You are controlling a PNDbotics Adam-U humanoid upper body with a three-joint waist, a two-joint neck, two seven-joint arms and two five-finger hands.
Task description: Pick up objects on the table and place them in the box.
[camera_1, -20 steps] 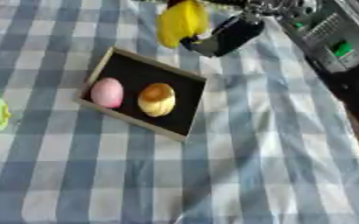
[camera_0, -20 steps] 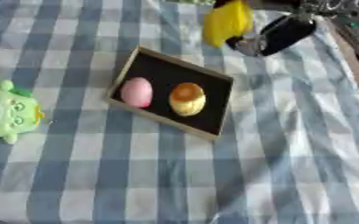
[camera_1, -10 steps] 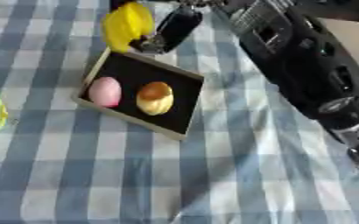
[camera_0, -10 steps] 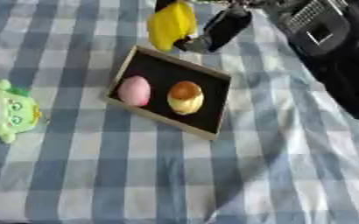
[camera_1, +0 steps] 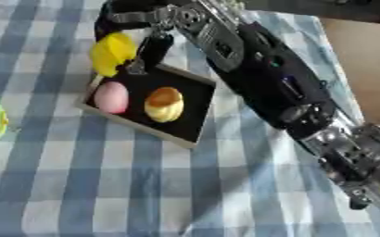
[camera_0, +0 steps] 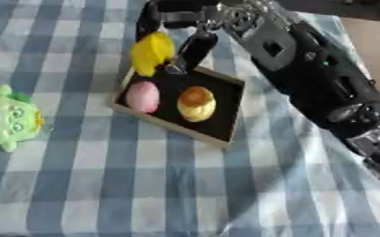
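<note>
Your right hand (camera_0: 181, 28), still clenched round the yellow toy (camera_0: 152, 52), has carried it left to the box's (camera_0: 225, 123) far-left rim (release remains); green toy (camera_0: 7, 122) waits.

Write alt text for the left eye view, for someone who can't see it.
A black robot right hand holds a yellow object over the far corner of a shallow black box already containing a pink egg shape and a yellow-brown pastry-like item. A green plush toy lies left on the blue checked tablecloth.
</note>
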